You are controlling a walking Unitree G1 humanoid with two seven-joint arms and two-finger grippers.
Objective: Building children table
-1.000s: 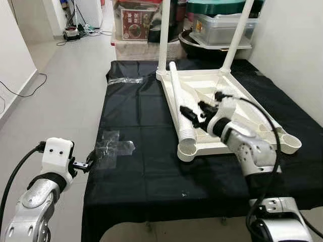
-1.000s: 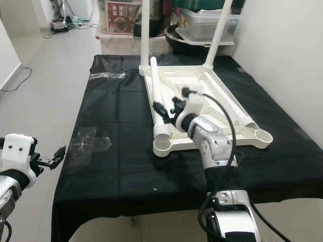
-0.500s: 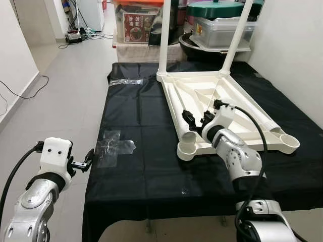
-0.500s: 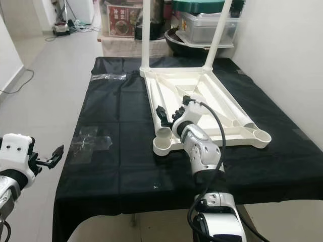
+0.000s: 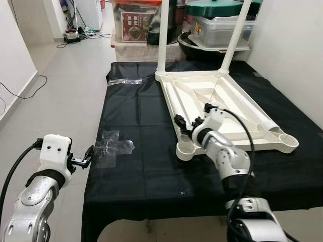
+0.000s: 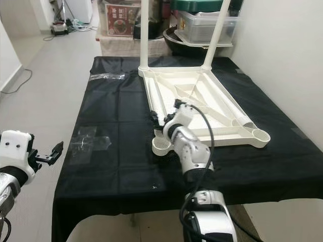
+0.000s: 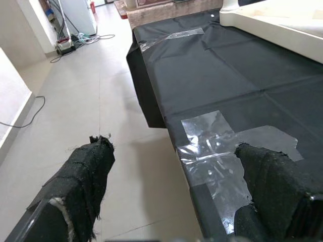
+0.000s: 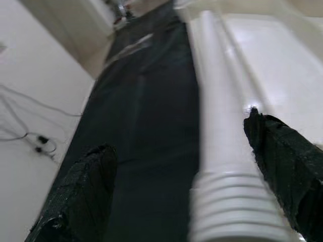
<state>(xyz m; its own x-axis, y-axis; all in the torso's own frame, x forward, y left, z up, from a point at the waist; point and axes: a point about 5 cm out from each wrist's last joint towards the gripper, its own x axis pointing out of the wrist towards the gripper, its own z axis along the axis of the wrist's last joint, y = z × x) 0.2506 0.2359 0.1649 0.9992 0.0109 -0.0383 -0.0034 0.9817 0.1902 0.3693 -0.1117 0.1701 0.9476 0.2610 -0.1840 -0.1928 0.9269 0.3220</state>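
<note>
**A:** Why is the tabletop [image 5: 227,103] lying face down on the counter [image 5: 141,166]?

**B:** So its sockets face up for you. It sits toward the counter's right edge. The two far corners already carry upright legs [image 5: 162,35], while the near-left socket [image 5: 185,149] and the near-right one are still empty.

**A:** And the loose leg [image 5: 177,103]?

**B:** It lies inside the tabletop along the left rim, threaded end toward you, just behind that near-left socket. That's likely why your right tool [image 5: 185,122] is there: in the right wrist view its fingers [image 8: 285,161] are spread wide, one either side of the leg [image 8: 222,146], gripping nothing. The view is blurred, so I can't say whether a finger touches it.

**A:** Left tool?

**B:** Your left tool [image 7: 181,196] hangs off the counter's left edge, fingers apart and empty, beside the clear plastic wrap [image 5: 113,146] lying on the cloth. It seems parked clear, ready to steady the tabletop once you lift the leg.
</note>
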